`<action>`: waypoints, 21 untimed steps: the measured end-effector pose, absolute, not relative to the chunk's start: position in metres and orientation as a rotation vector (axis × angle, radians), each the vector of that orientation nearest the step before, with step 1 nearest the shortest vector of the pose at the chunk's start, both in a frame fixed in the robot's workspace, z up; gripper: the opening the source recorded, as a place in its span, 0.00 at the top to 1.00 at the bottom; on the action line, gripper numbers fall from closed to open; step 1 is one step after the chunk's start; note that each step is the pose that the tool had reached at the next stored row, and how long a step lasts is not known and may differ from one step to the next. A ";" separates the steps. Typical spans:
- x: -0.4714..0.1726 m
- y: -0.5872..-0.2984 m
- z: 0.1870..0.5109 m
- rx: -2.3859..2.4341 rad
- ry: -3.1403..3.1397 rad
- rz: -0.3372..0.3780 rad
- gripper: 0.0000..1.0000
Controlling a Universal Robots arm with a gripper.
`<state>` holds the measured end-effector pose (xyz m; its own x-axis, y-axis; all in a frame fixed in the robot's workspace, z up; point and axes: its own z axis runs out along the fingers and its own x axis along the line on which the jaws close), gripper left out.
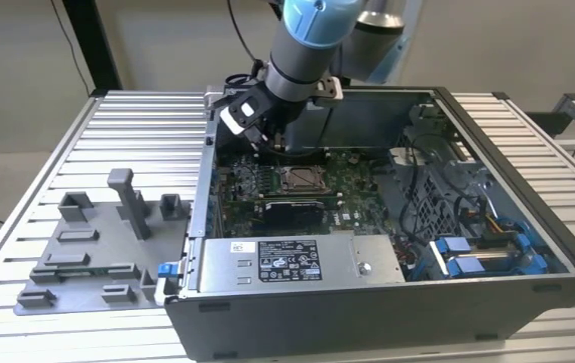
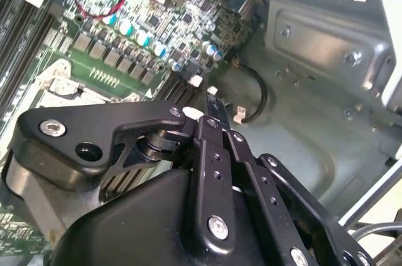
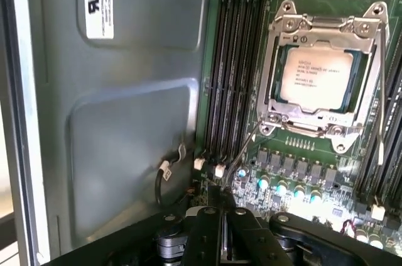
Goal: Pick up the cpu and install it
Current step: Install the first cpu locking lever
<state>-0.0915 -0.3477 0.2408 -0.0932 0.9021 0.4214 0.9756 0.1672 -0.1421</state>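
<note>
We see the cpu [image 3: 317, 77] lying flat in its socket on the circuit board [image 3: 301, 153], pale metal top facing up. The metal socket frame [image 3: 326, 24] is folded down over its edges, and the wire lever [image 3: 383, 90] runs along one side of the frame. In the exterior view the cpu [image 1: 299, 178] sits near the middle of the board inside the open computer case [image 1: 368, 318], which stands on the slatted bench [image 1: 136, 128].

The tool [image 1: 270, 142] hangs inside the case above the board, close to the case wall and near the socket, but apart from the cpu. In both wrist views we find its fingers [image 2: 212, 97] drawn together with nothing between them. In the first wrist view the tool [image 3: 221, 195] points down just beside the ends of the dark memory slots [image 3: 229, 71]. A grey fixture tray [image 1: 76, 257] rests on the bench outside the case, on the exterior view's left.
</note>
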 end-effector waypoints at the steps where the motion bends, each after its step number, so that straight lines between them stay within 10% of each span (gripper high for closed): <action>1: -0.090 -0.348 0.241 -1.777 -2.040 -0.242 1.00; 21: -0.060 -0.348 0.242 -1.775 -2.037 -0.239 1.00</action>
<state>-0.0596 -0.3477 0.2417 -0.0915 0.9017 0.4226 0.9751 0.1673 -0.1457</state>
